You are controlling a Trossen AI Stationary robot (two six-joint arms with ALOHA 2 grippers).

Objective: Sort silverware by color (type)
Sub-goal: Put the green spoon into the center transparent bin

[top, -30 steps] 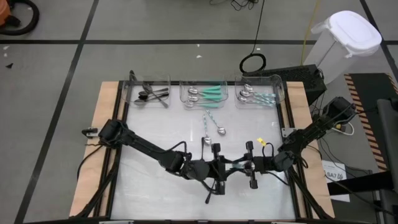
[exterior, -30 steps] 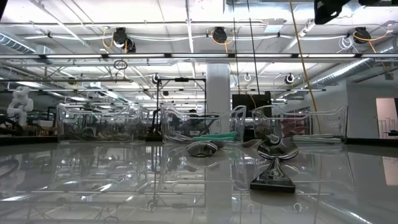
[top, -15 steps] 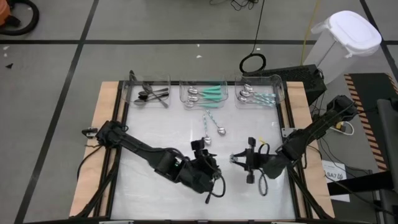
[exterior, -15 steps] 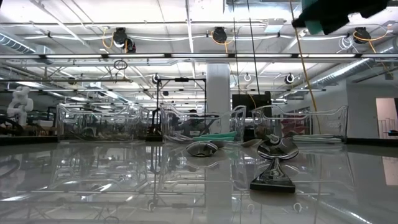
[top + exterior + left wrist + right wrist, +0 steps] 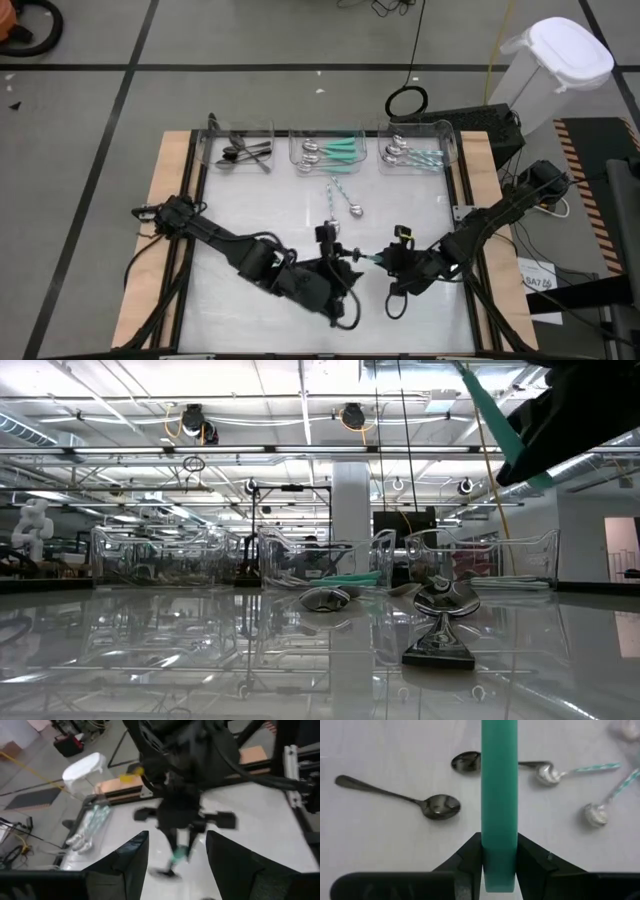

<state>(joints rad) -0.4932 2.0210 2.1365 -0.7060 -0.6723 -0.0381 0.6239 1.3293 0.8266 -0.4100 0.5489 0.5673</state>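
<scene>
With my right gripper (image 5: 499,862) fingers clamped on the teal-handled spoon (image 5: 499,795) and the left gripper (image 5: 175,865) released, I should carry it level to the middle bin (image 5: 328,150).

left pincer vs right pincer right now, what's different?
Left pincer is open with nothing between its fingers; right pincer is shut on a teal utensil handle. Left pincer's arm comes in from the left side, right pincer's from the right. Shared: both hover close together, facing each other.
</scene>
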